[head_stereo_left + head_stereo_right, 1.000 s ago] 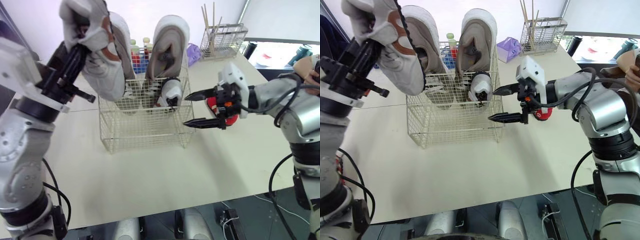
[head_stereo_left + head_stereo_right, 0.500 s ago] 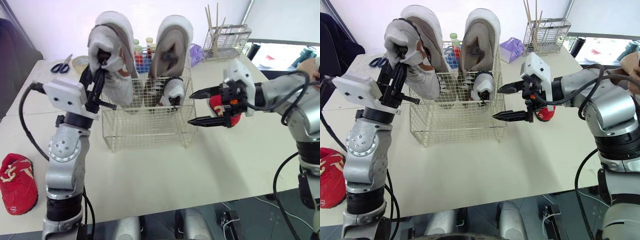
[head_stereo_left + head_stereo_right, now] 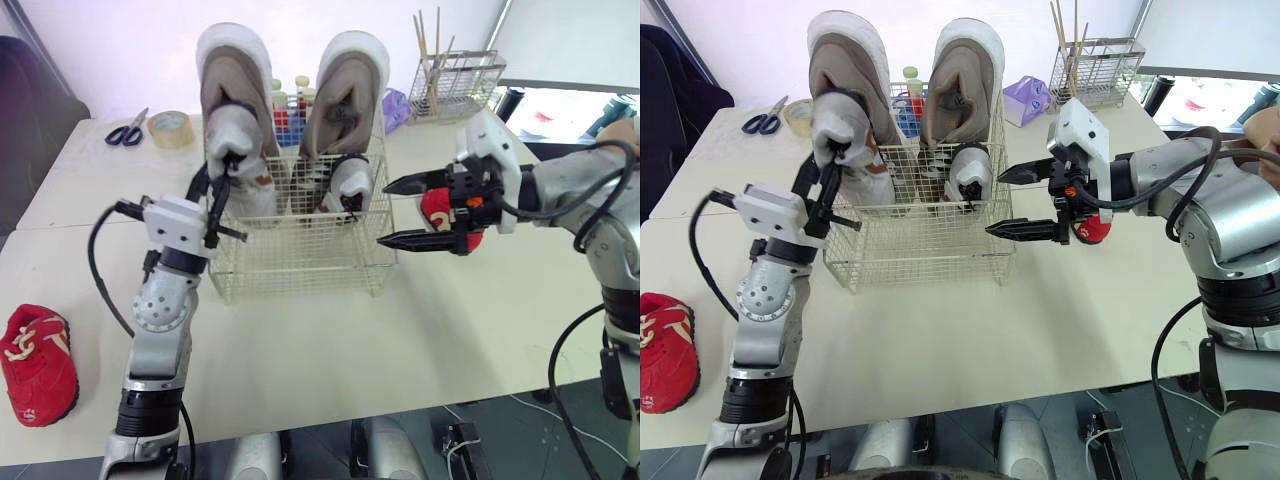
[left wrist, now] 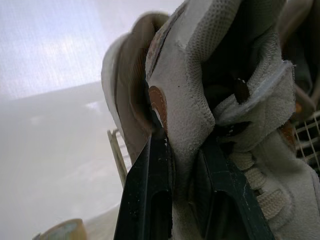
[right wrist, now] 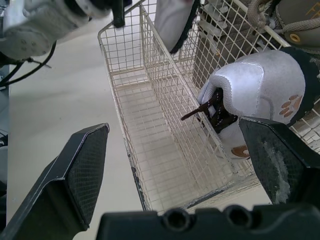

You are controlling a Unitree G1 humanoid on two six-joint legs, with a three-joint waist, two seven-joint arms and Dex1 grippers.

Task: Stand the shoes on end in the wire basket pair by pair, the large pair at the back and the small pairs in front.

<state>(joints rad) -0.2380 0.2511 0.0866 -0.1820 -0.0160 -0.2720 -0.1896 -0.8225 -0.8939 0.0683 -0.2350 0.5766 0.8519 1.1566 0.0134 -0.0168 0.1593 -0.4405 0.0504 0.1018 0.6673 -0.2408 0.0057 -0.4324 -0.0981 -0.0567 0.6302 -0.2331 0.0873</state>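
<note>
The left end effector clamps a small pale shoe by its collar, wire basket just beneath, while the right end effector gapes wide, the basket just beside its fingertips.

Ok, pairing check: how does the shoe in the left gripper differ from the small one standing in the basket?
The held shoe is clamped in the left gripper at the basket's left; the standing shoe rests free at its right. Both have dark laces. Both small.
</note>
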